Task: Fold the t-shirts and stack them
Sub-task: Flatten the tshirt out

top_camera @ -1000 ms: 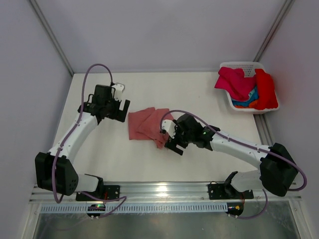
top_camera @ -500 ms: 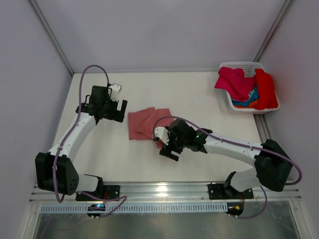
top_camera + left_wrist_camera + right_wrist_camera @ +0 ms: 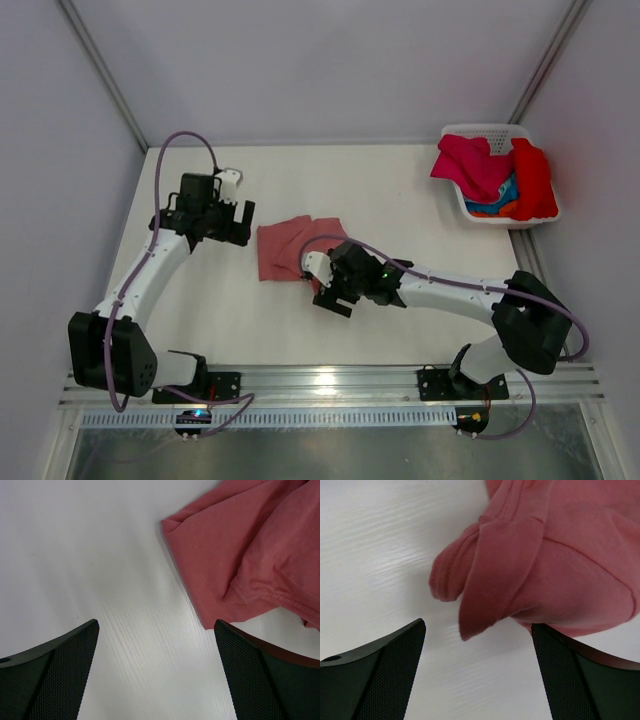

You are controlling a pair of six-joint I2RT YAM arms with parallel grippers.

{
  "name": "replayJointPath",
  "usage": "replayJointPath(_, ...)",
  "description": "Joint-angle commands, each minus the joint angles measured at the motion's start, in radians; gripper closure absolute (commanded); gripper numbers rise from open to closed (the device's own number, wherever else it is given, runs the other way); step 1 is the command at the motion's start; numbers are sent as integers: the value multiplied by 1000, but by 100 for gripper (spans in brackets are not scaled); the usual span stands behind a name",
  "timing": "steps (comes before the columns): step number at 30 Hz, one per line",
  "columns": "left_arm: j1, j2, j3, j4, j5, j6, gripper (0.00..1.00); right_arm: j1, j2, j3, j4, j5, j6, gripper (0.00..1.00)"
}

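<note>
A salmon t-shirt [image 3: 288,245] lies loosely folded and rumpled near the table's middle. My left gripper [image 3: 243,223] hovers open just off its left edge. In the left wrist view the shirt's corner [image 3: 250,545] sits ahead and to the right of the open left gripper [image 3: 155,625], over bare table. My right gripper [image 3: 322,287] is open at the shirt's near right corner. In the right wrist view a bunched sleeve [image 3: 485,575] hangs just ahead of the open right gripper [image 3: 478,624], untouched. Other t-shirts, magenta [image 3: 470,165], red [image 3: 533,180], blue [image 3: 506,194] and orange [image 3: 485,211], fill the basket.
A white plastic basket [image 3: 480,128] stands at the table's far right corner. Grey walls close in the table on the left, back and right. The arms' mounting rail [image 3: 320,385] runs along the near edge.
My right gripper has slid left along the salmon shirt's near edge toward its lower corner. My left gripper has edged slightly left. Both stay open; the shirt has not moved.
</note>
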Motion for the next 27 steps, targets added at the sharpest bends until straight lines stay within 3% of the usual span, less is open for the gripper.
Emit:
replayJointPath(1, 8, -38, -12, 33, 34, -18, 1, 4, 18, 47, 90, 124, 32, 10)
replayJointPath(4, 8, -40, -14, 30, 44, -18, 1, 4, 24, 45, 115, 169, 38, 19)
replayJointPath(5, 8, -40, -14, 30, 47, -18, 1, 4, 26, 47, 118, 176, 41, 30)
replayJointPath(7, 8, -41, -12, 25, 48, -18, 1, 4, 37, 58, 115, 181, 41, 39)
replayJointPath(11, 10, -51, -17, 25, 50, -18, 1, 6, 44, 70, 102, 159, 42, 79)
replayJointPath(12, 10, -52, -20, 25, 51, -18, 1, 4, 43, 71, 102, 156, 44, 97)
replayJointPath(16, 10, -63, -30, 30, 54, -14, 1, 4, 21, 74, 92, 158, 32, 97)
replayJointPath(19, 11, -63, -30, 27, 53, -8, 1, 4, -17, 96, 96, 248, -14, 97)
replayJointPath(27, 11, -52, -23, 19, 67, -8, 1, -19, -109, 342, 199, 625, -426, 97)
